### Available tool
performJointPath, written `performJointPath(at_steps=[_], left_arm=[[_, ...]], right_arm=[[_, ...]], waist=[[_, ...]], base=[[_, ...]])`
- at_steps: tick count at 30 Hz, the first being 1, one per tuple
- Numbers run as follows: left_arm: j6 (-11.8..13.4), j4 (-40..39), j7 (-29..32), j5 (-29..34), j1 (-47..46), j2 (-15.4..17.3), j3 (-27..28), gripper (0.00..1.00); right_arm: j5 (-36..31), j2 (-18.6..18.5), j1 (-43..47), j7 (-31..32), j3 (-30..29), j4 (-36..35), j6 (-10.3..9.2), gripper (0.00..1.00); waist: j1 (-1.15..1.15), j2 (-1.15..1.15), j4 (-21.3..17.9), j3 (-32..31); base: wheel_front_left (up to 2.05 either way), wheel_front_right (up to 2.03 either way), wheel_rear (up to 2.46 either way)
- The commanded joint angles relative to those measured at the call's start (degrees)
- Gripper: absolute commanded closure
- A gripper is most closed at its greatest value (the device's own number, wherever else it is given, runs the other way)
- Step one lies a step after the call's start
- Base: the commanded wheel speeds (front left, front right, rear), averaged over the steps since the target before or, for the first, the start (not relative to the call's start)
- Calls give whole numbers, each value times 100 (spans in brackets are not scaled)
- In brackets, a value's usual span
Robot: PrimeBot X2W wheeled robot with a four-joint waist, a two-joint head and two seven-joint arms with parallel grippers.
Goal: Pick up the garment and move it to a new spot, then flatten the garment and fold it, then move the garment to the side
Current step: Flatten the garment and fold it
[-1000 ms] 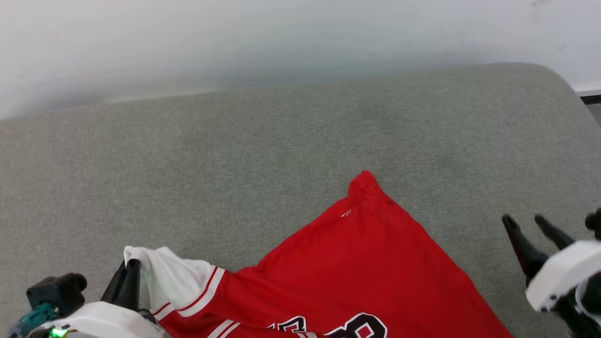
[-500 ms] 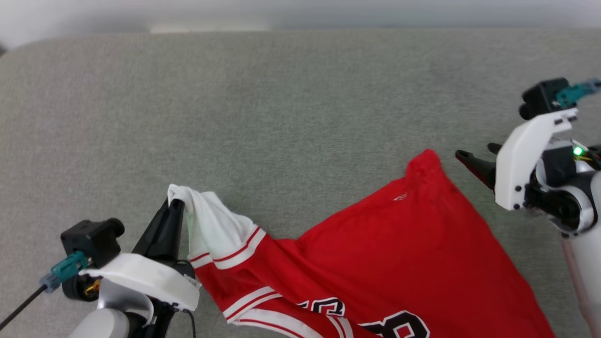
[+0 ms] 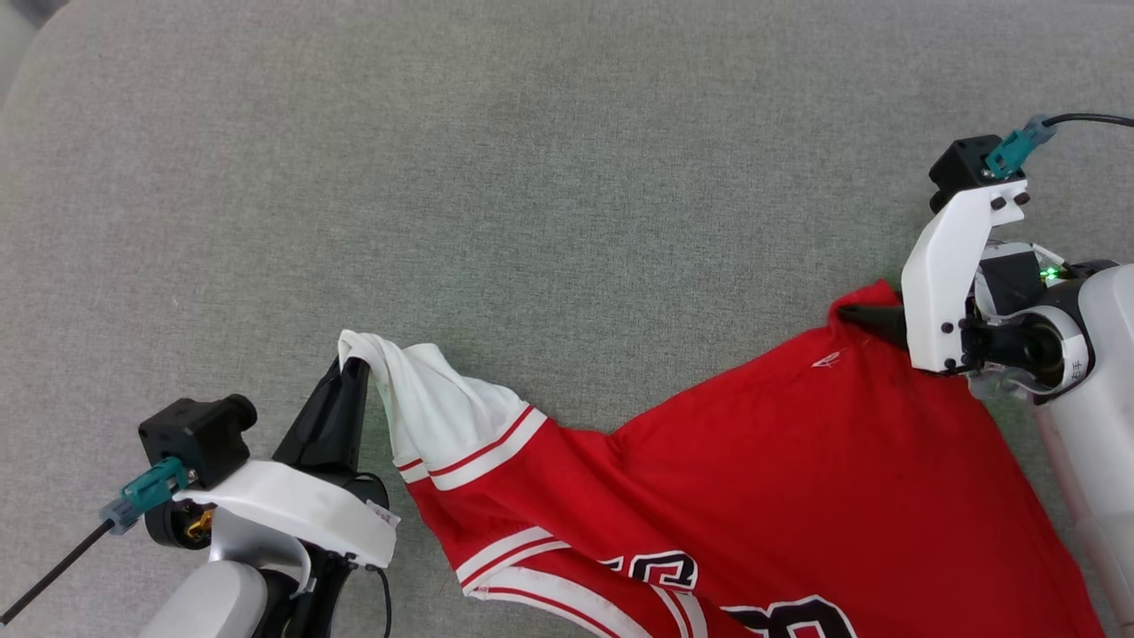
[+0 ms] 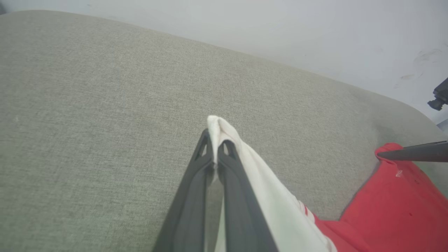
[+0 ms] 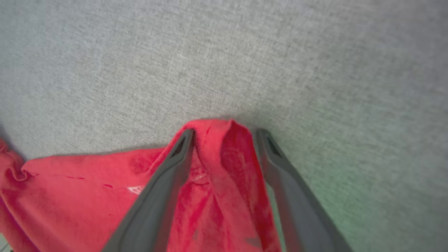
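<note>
The garment [image 3: 753, 478], a red jersey with black white-outlined print, lies spread on a grey cushion and runs off the head view's bottom edge. Its white sleeve [image 3: 425, 399] with red-striped trim is pulled out to the left. My left gripper [image 3: 353, 365] is shut on the sleeve's tip, and the left wrist view shows the white cloth [image 4: 224, 133] pinched between the closed fingers. My right gripper [image 3: 864, 317] is at the garment's far red corner. In the right wrist view it [image 5: 225, 134] stands open, one finger on each side of the bunched red corner [image 5: 217, 147].
A wide grey upholstered surface [image 3: 532, 177] stretches beyond and to the left of the garment. Its rounded edge [image 3: 22, 53] shows at the head view's top left. A pale wall [image 4: 280, 28] rises behind it in the left wrist view.
The head camera has tilted down. My right gripper has swung in from the right to straddle the red corner. The left gripper has kept its hold on the white sleeve.
</note>
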Motion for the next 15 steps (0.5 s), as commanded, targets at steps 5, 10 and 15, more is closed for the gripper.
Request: performJointPath(at_steps=[5, 10, 15], left_arm=[[-35, 129, -78, -46, -11, 35, 78, 100], [-118, 222, -44, 13, -251, 253, 188, 100], [-195, 415, 101, 21, -785, 509, 393, 100]], right_arm=[[158, 131, 188, -302, 228, 247, 0, 100], [128, 23, -28, -951, 151, 235, 0, 100], [-90, -16, -225, -1533, 35, 361, -1, 100]], waist=[[0, 0, -65, -278], [0, 0, -230, -733], [0, 0, -470, -1175]], base=[[0, 0, 0], [0, 0, 0], [0, 0, 0]])
